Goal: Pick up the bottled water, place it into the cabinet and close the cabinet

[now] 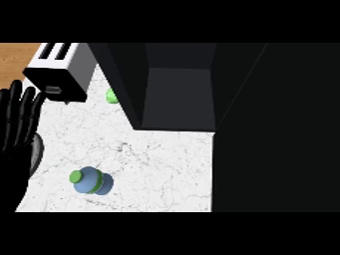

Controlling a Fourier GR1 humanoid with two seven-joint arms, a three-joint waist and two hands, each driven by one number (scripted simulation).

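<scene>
The bottled water (91,181) is a small blue bottle with a green cap, seen from above on the white marble counter (150,159) near its front edge. The dark cabinet (176,87) stands at the back with its inside showing, and its open door (283,129) fills the right side of the view. My left hand (9,134) shows at the left edge, fingers straight and pointing up, apart from the bottle. My right hand does not show.
A white toaster (61,69) sits at the back left of the counter. A small green object (111,95) peeks out beside the cabinet's left wall. Wooden floor (7,64) shows beyond the counter's left edge.
</scene>
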